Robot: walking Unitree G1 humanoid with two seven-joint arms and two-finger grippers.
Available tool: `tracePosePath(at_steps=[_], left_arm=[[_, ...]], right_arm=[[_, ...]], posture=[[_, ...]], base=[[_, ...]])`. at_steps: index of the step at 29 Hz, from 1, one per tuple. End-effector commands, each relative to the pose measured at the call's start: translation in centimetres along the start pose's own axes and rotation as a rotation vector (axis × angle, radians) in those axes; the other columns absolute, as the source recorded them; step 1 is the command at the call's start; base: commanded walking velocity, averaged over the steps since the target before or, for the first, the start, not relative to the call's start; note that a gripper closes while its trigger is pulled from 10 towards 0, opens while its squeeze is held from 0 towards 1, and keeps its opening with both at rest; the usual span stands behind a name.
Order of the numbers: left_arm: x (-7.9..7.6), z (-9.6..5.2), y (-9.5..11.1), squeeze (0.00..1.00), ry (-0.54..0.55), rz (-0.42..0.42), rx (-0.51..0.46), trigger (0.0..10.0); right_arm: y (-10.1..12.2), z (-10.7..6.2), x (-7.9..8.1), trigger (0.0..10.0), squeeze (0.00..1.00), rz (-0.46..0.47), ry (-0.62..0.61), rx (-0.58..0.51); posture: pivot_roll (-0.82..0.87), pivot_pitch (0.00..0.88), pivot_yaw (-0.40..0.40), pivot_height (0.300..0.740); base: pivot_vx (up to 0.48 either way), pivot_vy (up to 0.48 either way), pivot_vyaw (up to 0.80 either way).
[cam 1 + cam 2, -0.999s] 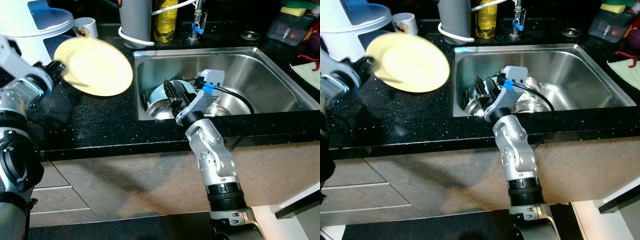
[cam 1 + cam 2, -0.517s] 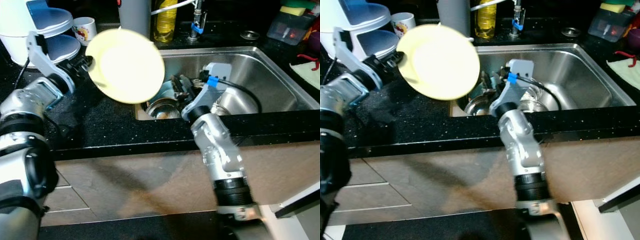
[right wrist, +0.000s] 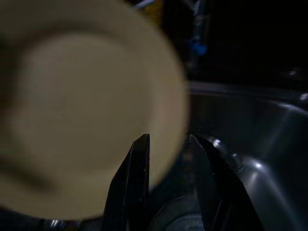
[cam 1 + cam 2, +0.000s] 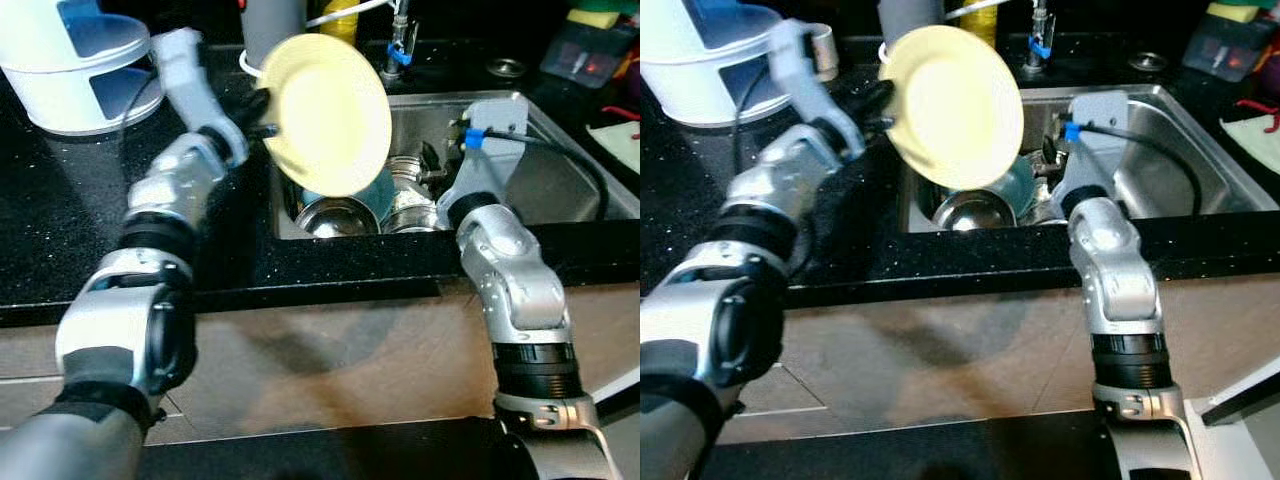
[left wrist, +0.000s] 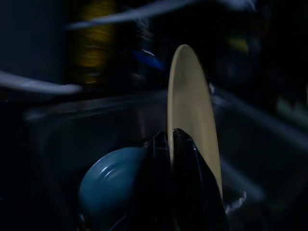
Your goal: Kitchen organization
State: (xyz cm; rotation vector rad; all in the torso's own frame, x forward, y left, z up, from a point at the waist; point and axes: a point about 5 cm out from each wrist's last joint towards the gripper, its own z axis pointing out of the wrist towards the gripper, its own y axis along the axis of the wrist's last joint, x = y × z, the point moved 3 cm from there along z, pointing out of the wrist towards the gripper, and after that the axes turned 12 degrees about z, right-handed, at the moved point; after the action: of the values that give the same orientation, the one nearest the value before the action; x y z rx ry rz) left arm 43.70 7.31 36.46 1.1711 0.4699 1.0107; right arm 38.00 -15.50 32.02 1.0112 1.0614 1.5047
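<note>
Far left on the black counter [image 4: 60, 210]: white tiered container [image 4: 75, 70] w/ blue inside, at the back corner. Camera has barely shifted vs 1 s ago, so its place in frame is about the same; the thing itself looks unmoved.

L arm now stretches across the counter toward the sink. Left gripper [image 4: 262, 112] is clamped on the rim of the yellow plate [image 4: 328, 112]; wrist view shows both black fingers [image 5: 185, 159] pinched on the plate edge, plate [image 5: 190, 120] seen edge-on & upright. 1 s ago the plate was out over the counter, well left of the sink, face tilted up. 0.5 s ago it was at the sink's left rim. Now it hangs over the left part of the steel sink [image 4: 560, 170], nearly vertical, face toward the R arm, above the dishes.

In the sink under the plate: steel bowl [image 4: 338, 215], a teal bowl [image 4: 1012, 185] partly hidden behind the plate, more steel pots [image 4: 410, 205] just beside. Behind the sink: grey cylinder [image 4: 272, 25], yellow bottle [image 4: 345, 12], faucet w/ blue tag [image 4: 402, 45].

Right gripper [image 3: 168, 163] is inside the sink, fingers parted, holding nothing, just right of the plate; its wrist view has the blurred plate [image 3: 86, 110] just ahead. R wrist has moved right vs 1 s ago, away from the teal bowl.

Far right: dark box [image 4: 590, 55] w/ sponge on top.
</note>
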Motion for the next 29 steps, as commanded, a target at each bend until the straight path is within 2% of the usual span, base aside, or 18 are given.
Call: tracePosePath(at_steps=[1,2,4,5,9,10,12,14,15,16,17,19,22,23,29], left_arm=[[-1.3,0.7,0.5,0.0,-0.048,0.117,0.003,0.0],[-1.3,0.7,0.5,0.0,-0.048,0.117,0.003,0.0],[-2.7,1.1,0.4,0.0,-0.103,0.233,0.014,0.0],[-2.7,1.1,0.4,0.0,-0.103,0.233,0.014,0.0],[-4.6,1.6,-0.2,0.0,-0.169,0.431,0.035,0.0],[-4.6,1.6,-0.2,0.0,-0.169,0.431,0.035,0.0],[-5.0,1.7,-0.4,0.0,-0.182,0.485,0.041,0.0],[-5.6,1.6,-1.1,0.0,-0.214,0.596,0.066,0.0],[-5.6,1.6,-1.1,0.0,-0.214,0.596,0.066,0.0],[-5.9,1.5,-2.0,0.0,-0.242,0.685,0.104,0.0],[-5.9,1.4,-2.3,0.0,-0.245,0.718,0.12,0.0],[-5.8,1.3,-2.8,0.0,-0.249,0.773,0.149,0.0],[-5.7,1.2,-3.5,0.0,-0.258,0.783,0.194,0.0],[-5.7,0.9,-4.5,0.0,-0.275,0.786,0.242,10.0],[-5.7,0.6,-5.4,0.0,-0.296,0.803,0.28,10.0]], right_arm=[[0.3,-0.1,1.2,10.0,0.0,-0.001,0.048,0.028],[0.3,-0.1,1.2,10.0,0.0,-0.001,0.048,0.028],[0.2,-0.2,1.8,10.0,0.0,0.007,0.08,0.052],[0.2,-0.2,1.8,10.0,0.0,0.007,0.08,0.052],[-0.1,-0.6,2.8,10.0,0.0,-0.011,0.133,0.106],[-0.1,-0.6,2.8,10.0,0.0,-0.011,0.133,0.106],[-0.2,-0.7,2.9,10.0,0.0,-0.017,0.141,0.122],[-0.4,-0.9,3.0,10.0,0.0,-0.022,0.143,0.15],[-0.4,-0.9,3.0,10.0,0.0,-0.022,0.143,0.15],[-0.6,-1.1,3.0,10.0,0.0,-0.026,0.145,0.176],[-0.7,-1.2,3.0,10.0,0.0,-0.026,0.146,0.183],[-0.7,-1.3,3.0,10.0,0.0,-0.026,0.147,0.186],[-0.7,-1.3,3.1,10.0,0.0,-0.024,0.147,0.186],[-0.8,-1.4,3.2,10.0,0.0,-0.024,0.151,0.194],[-0.9,-1.5,3.3,10.0,0.0,-0.023,0.154,0.212]], posture=[[-0.02,0.226,0.055,0.74],[-0.02,0.226,0.055,0.74],[-0.02,0.226,0.055,0.74],[-0.02,0.226,0.055,0.74],[-0.02,0.228,0.065,0.74],[-0.02,0.228,0.065,0.74],[-0.02,0.228,0.065,0.74],[-0.02,0.226,0.068,0.74],[-0.02,0.226,0.068,0.74],[-0.02,0.221,0.072,0.74],[-0.02,0.221,0.072,0.74],[-0.02,0.218,0.071,0.74],[-0.02,0.218,0.071,0.74],[-0.02,0.207,0.072,0.74],[-0.02,0.204,0.073,0.74]], base=[[0.0,0.0,0.0],[0.0,0.0,0.0],[0.0,0.0,0.0],[0.0,0.0,0.0],[0.0,0.0,0.0],[0.0,0.0,0.0],[0.0,0.0,0.0],[0.0,0.0,0.0],[0.0,0.0,0.0],[0.0,0.0,0.0],[0.0,0.0,0.0],[0.0,0.0,0.0],[0.0,0.0,0.0],[0.0,0.0,0.0],[0.0,0.0,0.0]])
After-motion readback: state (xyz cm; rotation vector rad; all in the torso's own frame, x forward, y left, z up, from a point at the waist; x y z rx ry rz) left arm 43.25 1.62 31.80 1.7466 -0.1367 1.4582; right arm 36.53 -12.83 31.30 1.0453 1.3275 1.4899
